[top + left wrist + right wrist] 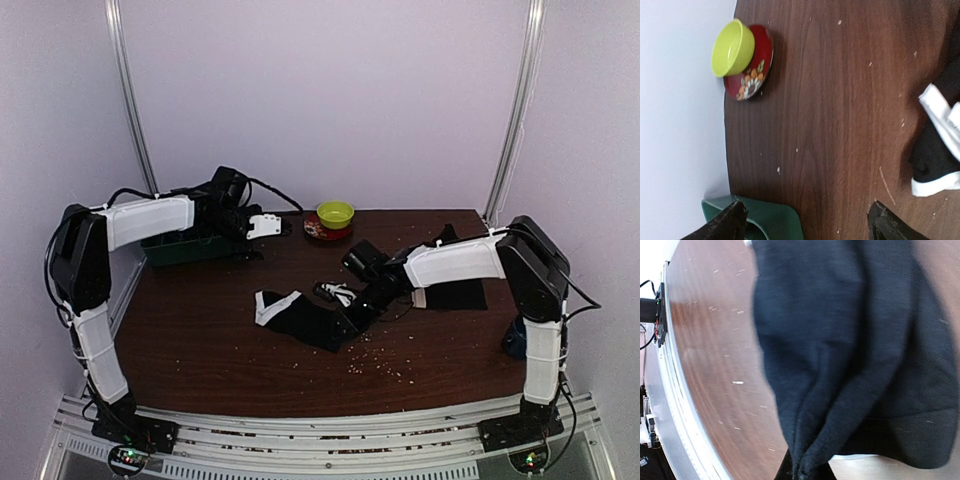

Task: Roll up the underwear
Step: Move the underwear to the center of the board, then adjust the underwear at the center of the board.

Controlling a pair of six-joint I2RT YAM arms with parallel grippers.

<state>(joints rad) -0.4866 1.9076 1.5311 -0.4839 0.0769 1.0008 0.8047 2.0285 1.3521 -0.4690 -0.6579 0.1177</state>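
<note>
Underwear lies in two pieces on the brown tabletop (200,340). The plain black underwear (300,318), with one white band, is spread flat, and the right tool (348,322) has its tip on the edge farthest from that band. The right tool is pressed together, pinching a gathered fold of the black fabric. In the right wrist view the cloth fills most of the frame and bunches into creases right at the tool's tip. The other piece (338,292), black with a pale band, sits just behind the right tool; whether it touches the plain piece I cannot tell. The left tool (807,219) is well apart from both garments, its fingers (727,225) spread wide with nothing between them. A green bin (767,220) lies just beneath it on one side. Ahead of it, a lime-green bowl (732,47) sits against a red flowered plate (752,75) at the tabletop's edge.
</note>
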